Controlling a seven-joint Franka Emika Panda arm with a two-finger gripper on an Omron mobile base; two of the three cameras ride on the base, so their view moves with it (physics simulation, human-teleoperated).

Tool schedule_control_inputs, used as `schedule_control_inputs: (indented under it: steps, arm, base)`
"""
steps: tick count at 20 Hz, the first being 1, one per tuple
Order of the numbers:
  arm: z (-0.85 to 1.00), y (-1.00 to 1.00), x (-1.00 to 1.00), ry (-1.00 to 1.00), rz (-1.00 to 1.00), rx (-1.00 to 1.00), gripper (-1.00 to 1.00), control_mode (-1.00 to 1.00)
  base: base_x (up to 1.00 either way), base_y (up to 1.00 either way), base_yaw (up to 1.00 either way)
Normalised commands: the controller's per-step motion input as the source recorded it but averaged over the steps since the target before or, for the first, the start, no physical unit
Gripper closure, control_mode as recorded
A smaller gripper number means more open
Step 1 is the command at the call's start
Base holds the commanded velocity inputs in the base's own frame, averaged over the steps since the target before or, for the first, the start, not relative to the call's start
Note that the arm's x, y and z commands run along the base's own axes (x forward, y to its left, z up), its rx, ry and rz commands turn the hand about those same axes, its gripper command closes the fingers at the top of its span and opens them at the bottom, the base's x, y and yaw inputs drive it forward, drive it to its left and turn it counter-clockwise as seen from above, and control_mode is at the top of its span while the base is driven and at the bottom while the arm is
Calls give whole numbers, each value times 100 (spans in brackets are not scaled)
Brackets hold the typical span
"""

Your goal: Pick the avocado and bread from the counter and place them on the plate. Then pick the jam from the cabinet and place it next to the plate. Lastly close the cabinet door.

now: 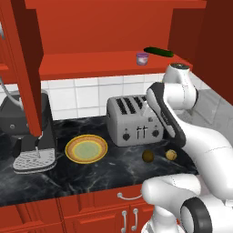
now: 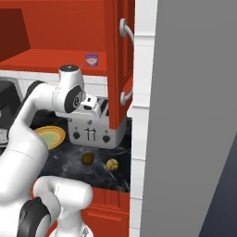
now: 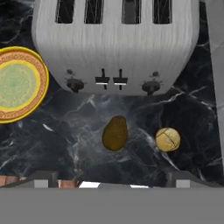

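Black marble-veined table [image 1: 91, 175] runs across the lower half of the left base view, above red drawers [image 1: 109, 211]. On it, left of centre, sits the plate [image 1: 86, 149], yellow-orange at the rim and pale green inside, with nothing on it. Just right of the plate stands a silver four-slot toaster [image 1: 134, 120], and at the far left a dark coffee machine [image 1: 27, 132].

In front of the toaster lie the avocado [image 1: 148, 156] and the bread [image 1: 171, 154], near each other but apart, the avocado nearer the plate. From the hand view the avocado [image 3: 115, 133] lies just below centre, the bread [image 3: 167, 139] to its right, the toaster [image 3: 116, 43] across the top and the plate [image 3: 19, 84] at the left edge.

The claw [image 3: 111, 180] hangs above the table, its two dark fingertips [image 3: 41, 180] spread wide at the bottom of the hand view, holding nothing.

Up in the open cabinet [image 1: 104, 27], the jam [image 1: 142, 58] stands on the red shelf in the upper right of the left base view, with a long dark-green vegetable [image 1: 158, 52] just behind it. The cabinet door [image 1: 25, 68] hangs open at the left.
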Motion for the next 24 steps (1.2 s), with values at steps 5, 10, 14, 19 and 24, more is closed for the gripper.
schedule_control_inputs:
  steps: [5,10,14,19,24]
  arm:
    - [-62,3,0,8,0,-4,-100,-100]
    - [-49,0,7,12,0,1,-100,-100]
    - [-57,0,15,8,0,1,-100,-100]
    - [-49,0,18,0,0,0,-100,-100]
    - [-48,0,15,0,0,0,-100,-100]
  base:
    - [0,0,0]
    - [0,0,0]
    - [0,0,0]
    - [0,0,0]
    - [0,0,0]
